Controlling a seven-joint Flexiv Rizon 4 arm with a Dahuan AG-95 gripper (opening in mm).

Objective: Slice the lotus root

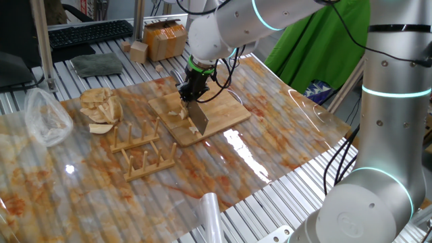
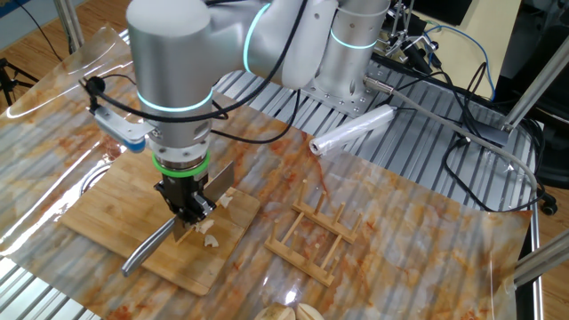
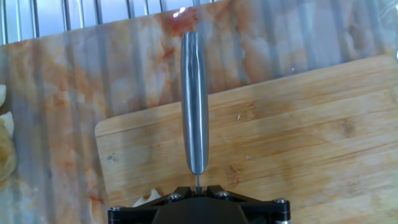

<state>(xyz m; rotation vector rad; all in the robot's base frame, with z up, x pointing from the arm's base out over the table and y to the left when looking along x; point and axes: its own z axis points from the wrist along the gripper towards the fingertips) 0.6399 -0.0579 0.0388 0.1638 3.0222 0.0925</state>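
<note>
My gripper (image 1: 191,94) hangs over the bamboo board (image 1: 226,111), shut on a steel knife. The blade (image 1: 200,119) points down at the board among several small pale lotus root bits (image 1: 179,113). In the other fixed view the gripper (image 2: 188,212) holds the knife with its handle (image 2: 147,250) slanting down to the left, and lotus root bits (image 2: 210,234) lie right beside it on the board (image 2: 93,213). From the hand view, the handle (image 3: 194,106) runs straight away from the gripper (image 3: 198,186), with one pale bit (image 3: 146,200) at the lower left.
A wooden rack (image 1: 138,150) stands in front of the board. A heap of tan slices (image 1: 101,108) and a clear plastic bag (image 1: 44,118) lie to the left. A film roll (image 2: 351,132) lies near the arm's base. Box (image 1: 165,39) and wooden cube (image 1: 138,50) sit behind.
</note>
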